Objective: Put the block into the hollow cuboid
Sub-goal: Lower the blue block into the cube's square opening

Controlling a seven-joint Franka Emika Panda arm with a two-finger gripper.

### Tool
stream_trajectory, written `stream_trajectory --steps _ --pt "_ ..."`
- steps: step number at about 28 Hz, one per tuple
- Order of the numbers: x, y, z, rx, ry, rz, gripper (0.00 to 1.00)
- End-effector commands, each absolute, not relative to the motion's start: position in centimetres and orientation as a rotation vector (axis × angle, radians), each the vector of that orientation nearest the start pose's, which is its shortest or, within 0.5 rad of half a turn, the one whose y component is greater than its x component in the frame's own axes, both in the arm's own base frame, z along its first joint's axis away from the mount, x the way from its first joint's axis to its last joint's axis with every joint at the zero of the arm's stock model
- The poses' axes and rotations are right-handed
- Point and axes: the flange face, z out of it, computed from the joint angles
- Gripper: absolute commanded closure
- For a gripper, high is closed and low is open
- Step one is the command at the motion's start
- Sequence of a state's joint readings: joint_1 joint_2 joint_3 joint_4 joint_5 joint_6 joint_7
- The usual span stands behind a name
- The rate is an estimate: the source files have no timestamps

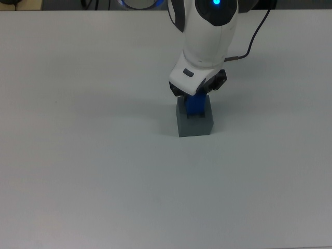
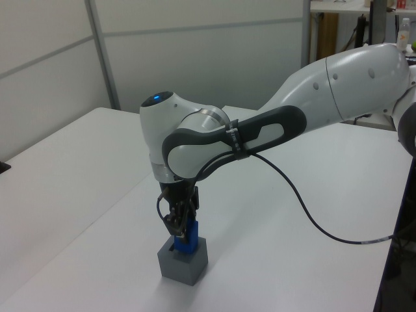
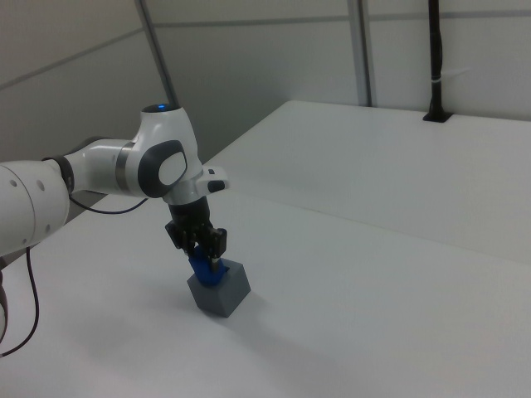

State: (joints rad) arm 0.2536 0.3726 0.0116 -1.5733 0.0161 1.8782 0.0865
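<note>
The blue block (image 1: 195, 106) stands tilted with its lower end on the rim of the grey hollow cuboid (image 1: 195, 126), which sits on the white table. My gripper (image 2: 184, 232) reaches down from above and is shut on the block's upper part. In the left view the block (image 2: 190, 239) sticks out above the cuboid (image 2: 183, 263). The right view shows the same: the block (image 3: 202, 270) leans on the top of the cuboid (image 3: 222, 293) under the gripper (image 3: 207, 260). From the top view the white wrist hides the block's upper end.
The white table (image 1: 83, 155) spreads wide around the cuboid. A black cable (image 2: 305, 214) loops from the arm over the table in the left view. A grey partition wall (image 2: 195, 58) stands behind the table.
</note>
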Motion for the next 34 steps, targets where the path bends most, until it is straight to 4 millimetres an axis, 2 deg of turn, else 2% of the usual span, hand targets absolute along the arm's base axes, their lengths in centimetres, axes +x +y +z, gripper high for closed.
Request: stream_trajectory --steps 1,14,26,34 --pt "63.3 17.5 41.7 -3.135 -0.262 0.126 0.69" --pt "64.1 17.8 42.4 -3.116 -0.191 0.026 0.69" --pt "64.1 17.9 41.8 -3.117 -0.161 0.034 0.69" --pt "64.0 17.9 41.1 -3.125 -0.018 0.054 0.7"
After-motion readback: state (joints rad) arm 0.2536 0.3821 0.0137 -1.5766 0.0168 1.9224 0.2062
